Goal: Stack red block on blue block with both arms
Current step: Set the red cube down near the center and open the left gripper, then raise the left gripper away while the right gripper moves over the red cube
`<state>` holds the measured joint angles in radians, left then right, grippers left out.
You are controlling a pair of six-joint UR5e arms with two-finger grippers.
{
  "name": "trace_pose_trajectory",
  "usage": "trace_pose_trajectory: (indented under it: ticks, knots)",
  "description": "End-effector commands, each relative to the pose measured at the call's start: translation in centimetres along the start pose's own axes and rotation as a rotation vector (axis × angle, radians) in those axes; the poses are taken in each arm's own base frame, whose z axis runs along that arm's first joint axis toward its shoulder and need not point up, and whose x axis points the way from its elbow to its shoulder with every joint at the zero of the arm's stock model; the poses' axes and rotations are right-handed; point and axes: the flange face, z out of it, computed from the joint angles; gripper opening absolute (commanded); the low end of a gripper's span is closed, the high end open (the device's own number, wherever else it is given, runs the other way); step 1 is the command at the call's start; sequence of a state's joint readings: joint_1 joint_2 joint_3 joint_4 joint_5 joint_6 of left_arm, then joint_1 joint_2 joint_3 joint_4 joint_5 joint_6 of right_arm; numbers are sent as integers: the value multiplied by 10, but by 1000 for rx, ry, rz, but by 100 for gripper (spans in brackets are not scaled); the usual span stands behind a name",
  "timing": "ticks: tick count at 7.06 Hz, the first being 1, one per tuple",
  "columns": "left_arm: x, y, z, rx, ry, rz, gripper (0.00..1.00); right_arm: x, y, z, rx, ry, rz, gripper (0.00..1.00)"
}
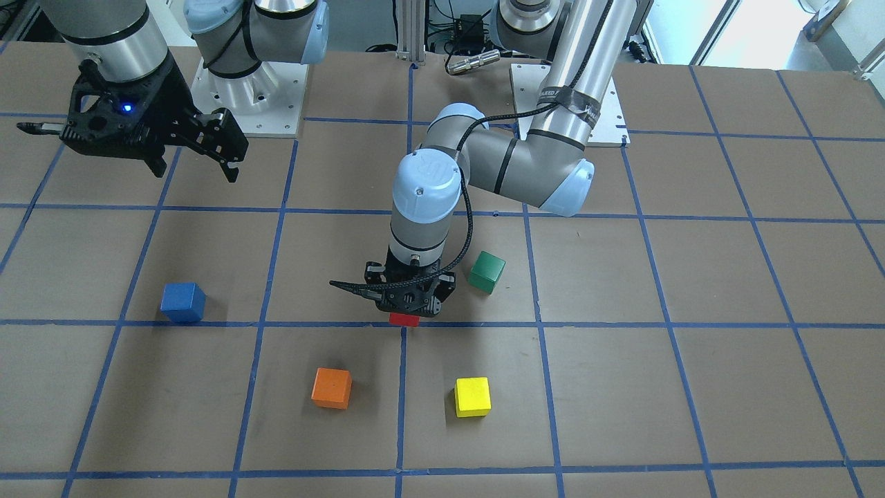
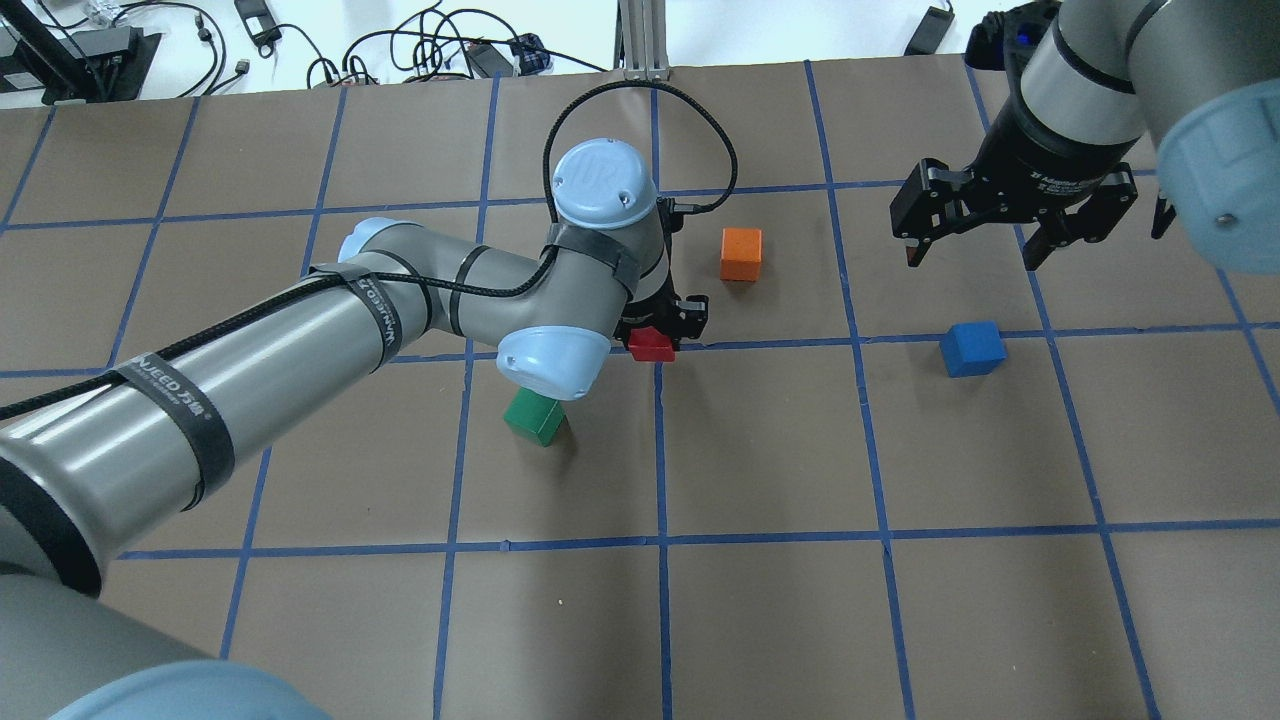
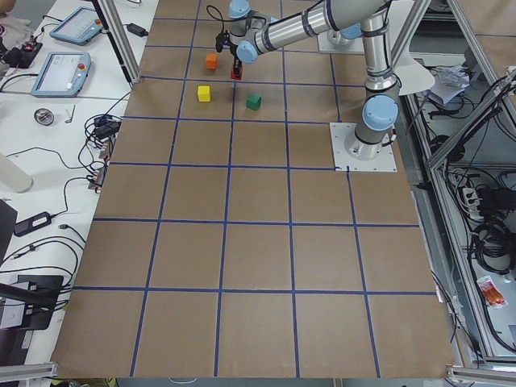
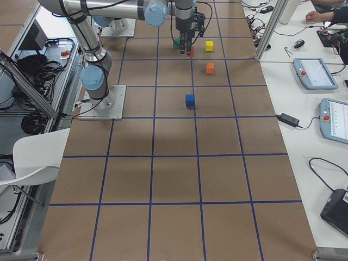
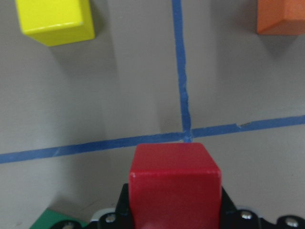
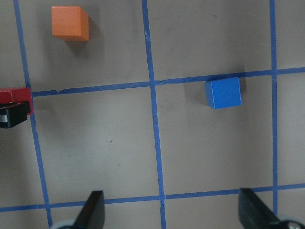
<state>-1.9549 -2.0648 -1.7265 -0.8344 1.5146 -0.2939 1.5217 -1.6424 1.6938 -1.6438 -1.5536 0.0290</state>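
Observation:
The red block (image 1: 404, 319) is between the fingers of my left gripper (image 1: 409, 303), which is shut on it and holds it low over a tape crossing near the table's middle. The block also fills the bottom of the left wrist view (image 5: 175, 186). The blue block (image 1: 183, 302) sits alone on the table, well off to the side; it also shows in the overhead view (image 2: 972, 348) and the right wrist view (image 6: 223, 93). My right gripper (image 2: 970, 252) is open and empty, raised above the table beyond the blue block.
An orange block (image 1: 331, 387) and a yellow block (image 1: 473, 396) lie just past the red block. A green block (image 1: 487, 271) sits close beside the left wrist. Blue tape lines grid the brown table.

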Motion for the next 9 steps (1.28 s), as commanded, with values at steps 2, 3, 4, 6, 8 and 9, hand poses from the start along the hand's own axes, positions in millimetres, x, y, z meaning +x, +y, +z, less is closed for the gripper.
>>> trace_pose_trajectory:
  ticks: [2, 3, 4, 6, 8, 9]
  knots:
    - [4, -7, 4, 44, 8, 6, 100, 2, 5, 11, -24, 15, -9, 100]
    - [-6, -27, -35, 68, 18, -21, 100, 2, 10, 6, -12, 14, -9, 100]
    - [-26, -49, -92, 52, 8, -44, 100, 3, 13, 5, -10, 17, -6, 100]
    - [-104, -51, -170, -105, -41, 157, 100, 1, 12, 16, -29, 4, 7, 100]
    - [-142, -27, -245, -34, -52, 148, 100, -6, 8, 33, -53, -1, 7, 100]
    - [-153, -7, -278, -25, -87, 132, 100, -9, -10, 45, -16, -2, 29, 100]
